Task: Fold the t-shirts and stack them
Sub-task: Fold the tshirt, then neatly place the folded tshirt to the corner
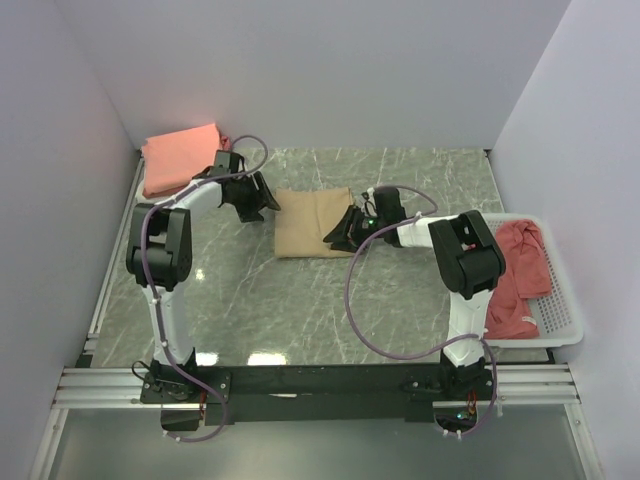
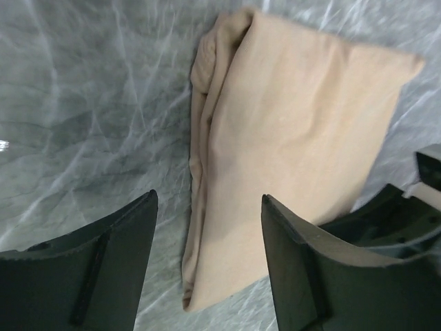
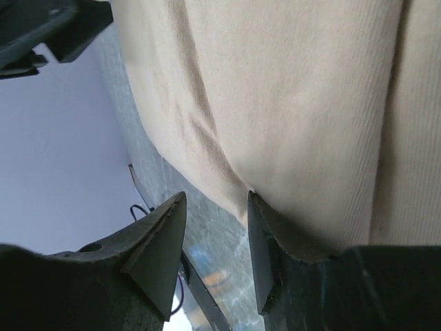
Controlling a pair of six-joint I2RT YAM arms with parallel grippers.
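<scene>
looks soft, light and floppy, so probably best pinched through every layer at a folded edge of the tan t-shirt [image 1: 305, 222] lying mid table [image 1: 300, 300] between left gripper [image 2: 209, 200] and right gripper [image 3: 216, 196], both with jaws spread, clasping nothing.

The right gripper [image 3: 216, 201] sits low, its dark fingers parted, one fingertip at the edge of the folded tan t-shirt [image 3: 289, 96]. Marble table [image 3: 213, 255] shows between them.
</scene>
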